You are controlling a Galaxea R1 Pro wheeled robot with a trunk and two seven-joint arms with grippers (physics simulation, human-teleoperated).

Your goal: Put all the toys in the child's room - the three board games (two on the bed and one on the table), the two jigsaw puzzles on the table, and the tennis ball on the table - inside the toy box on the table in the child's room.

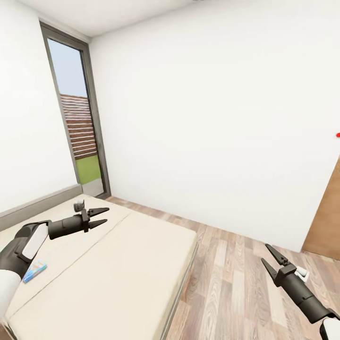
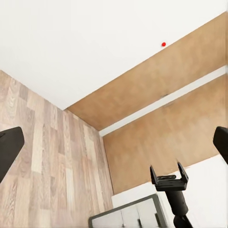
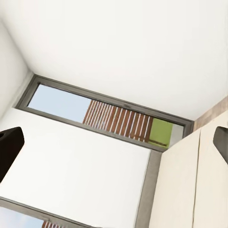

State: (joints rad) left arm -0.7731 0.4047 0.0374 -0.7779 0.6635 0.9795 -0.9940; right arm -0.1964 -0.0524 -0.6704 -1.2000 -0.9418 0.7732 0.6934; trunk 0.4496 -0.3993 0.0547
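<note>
A small blue game box (image 1: pixel 35 271) lay on the bed (image 1: pixel 123 269). Both hands, left (image 1: pixel 100 216) and right (image 1: pixel 274 259), had their fingers apart, holding nothing.

Bare mattress of the bed (image 1: pixel 123 264) lies open beside the small blue game box (image 1: pixel 34 271).

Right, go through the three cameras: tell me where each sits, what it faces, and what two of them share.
Head view: on the head, looking down over the bed; left gripper and right gripper show, both open.
Left wrist view: on the left arm, facing the wood floor and white wall; its fingertips show, plus the right gripper.
Right wrist view: on the right arm, facing the window.
Shared: the window, in head and right wrist views.
</note>
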